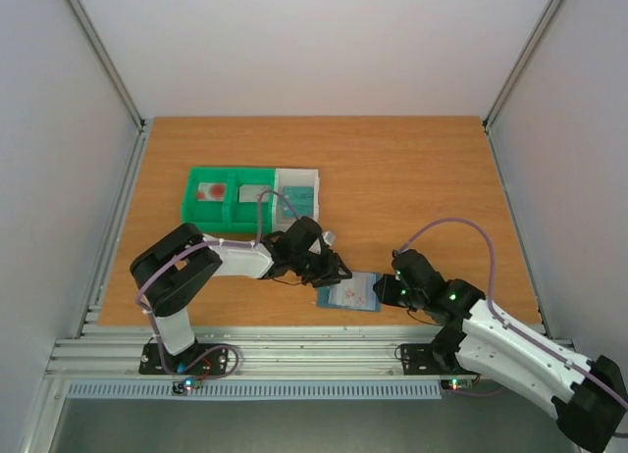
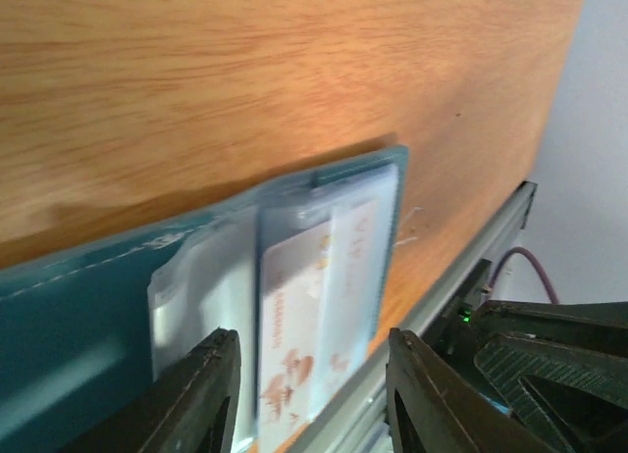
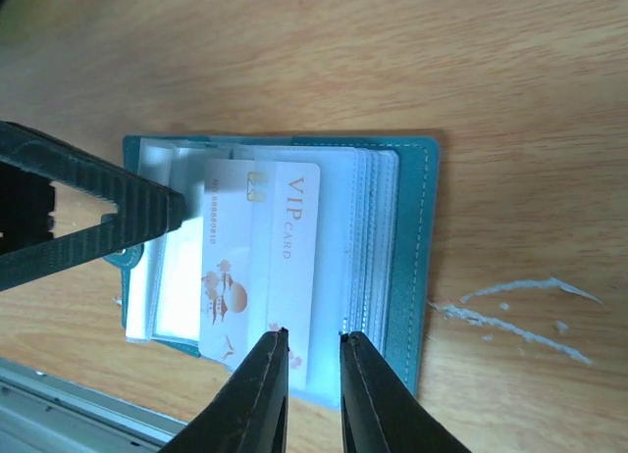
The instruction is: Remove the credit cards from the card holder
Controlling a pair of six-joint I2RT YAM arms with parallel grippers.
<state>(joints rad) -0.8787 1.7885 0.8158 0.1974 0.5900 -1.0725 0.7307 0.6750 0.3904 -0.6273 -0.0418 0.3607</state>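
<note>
The blue-grey card holder [image 1: 350, 294] lies open near the table's front edge, its clear sleeves [image 3: 368, 237] fanned out. A pale credit card [image 3: 260, 257] with reddish marks and "VIP CARD" sticks partly out of a sleeve. My left gripper [image 2: 312, 394] is open, its fingers hovering to the left of that card [image 2: 294, 326] without touching it. My right gripper [image 3: 312, 337] hovers at the holder's right edge, its jaws a narrow gap apart with nothing held between them. Two more cards [image 1: 209, 190] lie in the green tray.
A green tray [image 1: 196, 215] and an adjoining white tray [image 1: 312, 190] stand behind the holder at centre left. The metal rail [image 1: 294, 350] runs just in front of the holder. White scratches [image 3: 510, 311] mark the wood to the holder's right.
</note>
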